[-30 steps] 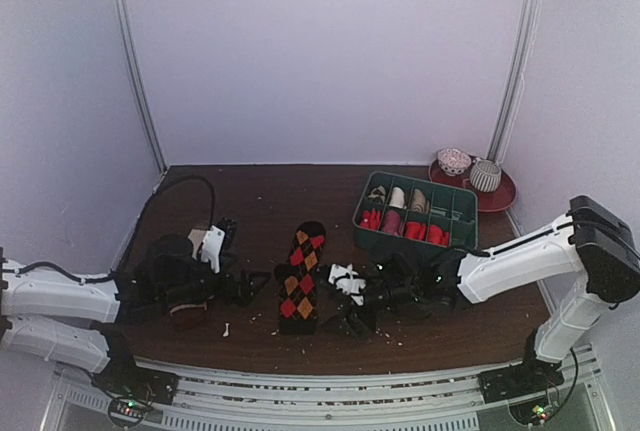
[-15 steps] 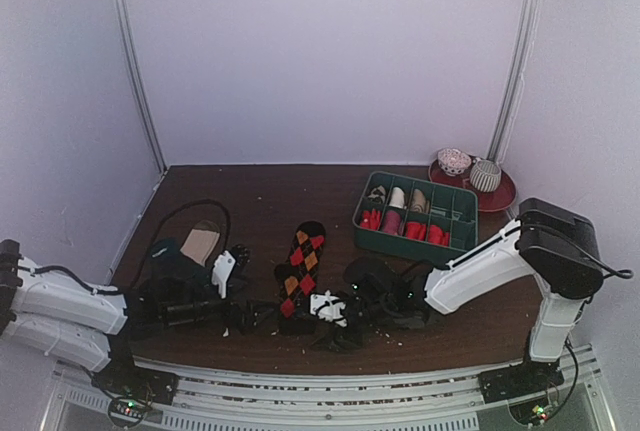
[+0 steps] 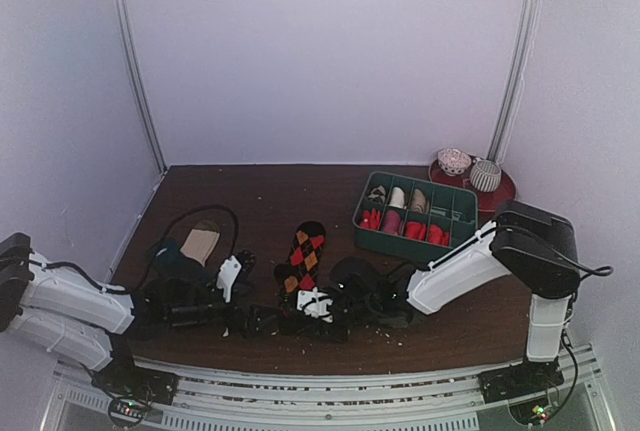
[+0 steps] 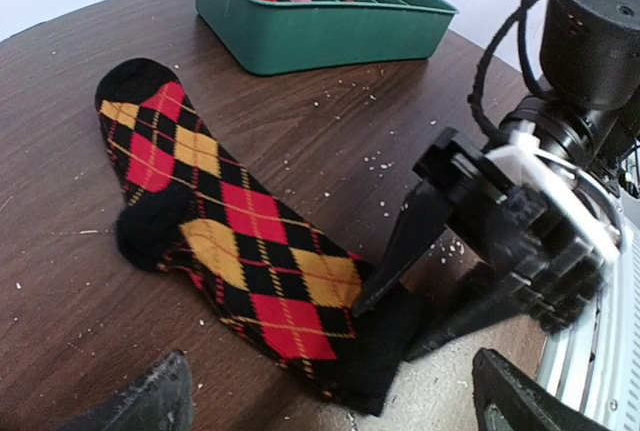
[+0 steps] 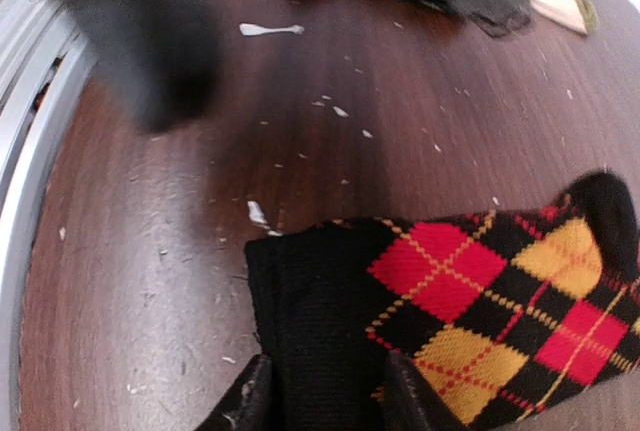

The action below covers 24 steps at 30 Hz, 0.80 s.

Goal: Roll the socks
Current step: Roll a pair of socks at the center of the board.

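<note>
The black argyle sock [image 3: 303, 254] lies flat on the dark table, toe toward the back, and is also visible in the left wrist view [image 4: 215, 241]. My right gripper [image 3: 316, 304] is at its black cuff [image 5: 315, 301]. The fingers [image 5: 245, 403] press down either side of the cuff band, which is flat and not bunched, so the jaws are partly open. My left gripper [image 3: 255, 319] is wide open just short of the cuff, facing the right gripper [image 4: 430, 281]. The red sock shows only its beige cuff [image 3: 200, 243], behind the left arm.
A green divided tray [image 3: 400, 243] of rolled socks sits back right, with its wall in the left wrist view [image 4: 320, 36]. A red plate [image 3: 498, 198] with two balls stands beyond it. A dark fabric heap [image 3: 172, 256] lies by the left arm. The metal rail [image 3: 330, 366] runs along the front edge. White crumbs are scattered about.
The right arm swung left and down onto the sock's cuff, its jaws narrowing. The left gripper slid right toward the cuff. The sock's near end is now hidden by the right gripper in the top view.
</note>
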Each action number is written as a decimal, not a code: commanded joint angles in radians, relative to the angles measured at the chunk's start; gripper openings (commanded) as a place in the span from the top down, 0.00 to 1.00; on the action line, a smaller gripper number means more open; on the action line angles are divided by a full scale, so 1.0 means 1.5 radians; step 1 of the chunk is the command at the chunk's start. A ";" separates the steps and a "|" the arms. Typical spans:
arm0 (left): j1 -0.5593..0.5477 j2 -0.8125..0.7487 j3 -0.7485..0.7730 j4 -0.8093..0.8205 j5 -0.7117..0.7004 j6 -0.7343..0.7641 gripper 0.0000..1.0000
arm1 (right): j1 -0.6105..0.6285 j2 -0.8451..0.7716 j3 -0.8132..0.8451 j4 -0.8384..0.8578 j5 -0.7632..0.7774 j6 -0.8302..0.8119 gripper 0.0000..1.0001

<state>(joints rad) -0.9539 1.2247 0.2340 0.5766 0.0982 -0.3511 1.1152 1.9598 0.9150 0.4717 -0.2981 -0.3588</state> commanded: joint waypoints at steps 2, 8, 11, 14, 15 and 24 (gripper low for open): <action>-0.002 0.000 -0.006 0.044 0.039 0.030 0.03 | -0.018 0.032 0.026 -0.112 0.027 0.055 0.77; -0.002 0.021 0.002 0.050 0.073 0.079 0.03 | -0.060 0.048 0.105 -0.320 -0.194 0.166 1.00; -0.002 0.045 0.007 0.070 0.096 0.102 0.02 | -0.087 0.064 0.160 -0.437 -0.302 0.231 1.00; -0.002 0.088 0.012 0.109 0.137 0.112 0.02 | -0.097 0.070 0.190 -0.506 -0.367 0.269 1.00; -0.003 0.106 0.017 0.122 0.155 0.115 0.02 | -0.102 0.077 0.199 -0.516 -0.380 0.288 1.00; -0.042 0.257 0.089 0.178 0.193 0.147 0.10 | -0.166 0.171 0.282 -0.596 -0.455 0.342 1.00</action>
<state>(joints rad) -0.9943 1.5581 0.3153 0.7429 0.3496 -0.1822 0.8906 2.1410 1.3075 -0.2592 -0.9466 0.1139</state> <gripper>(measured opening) 0.907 0.032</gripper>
